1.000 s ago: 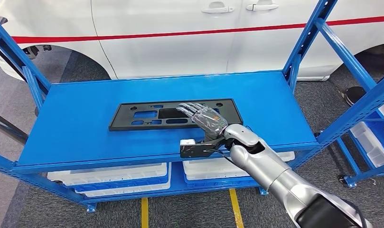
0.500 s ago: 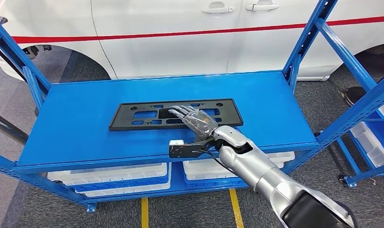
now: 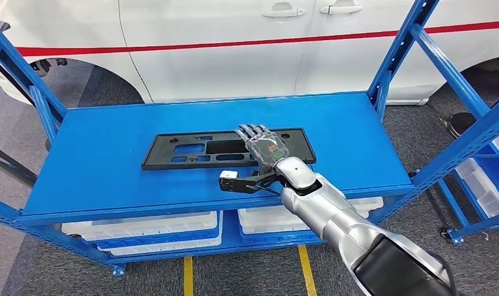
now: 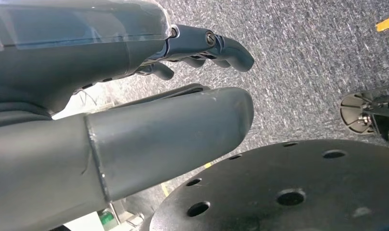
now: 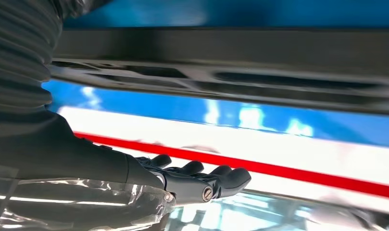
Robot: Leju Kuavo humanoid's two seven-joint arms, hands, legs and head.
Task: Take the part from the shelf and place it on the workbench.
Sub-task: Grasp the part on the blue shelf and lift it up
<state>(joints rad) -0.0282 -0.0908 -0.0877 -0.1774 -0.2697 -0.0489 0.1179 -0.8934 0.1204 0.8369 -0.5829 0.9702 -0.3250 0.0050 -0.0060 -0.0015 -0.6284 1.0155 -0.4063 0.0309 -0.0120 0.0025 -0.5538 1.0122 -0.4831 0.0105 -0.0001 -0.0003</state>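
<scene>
Head view: right hand (image 3: 266,147) over part (image 3: 191,150)

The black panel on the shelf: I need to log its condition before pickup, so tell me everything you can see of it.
The black panel is a long, flat rectangular plate, matte like moulded plastic, pierced by rectangular cut-outs and small holes. It lies flat on the blue shelf, lengthwise, near the middle. The right hand is over its right half, fingers stretched out, hiding that part. Whether the hand touches it cannot be told. No damage is visible.
</scene>
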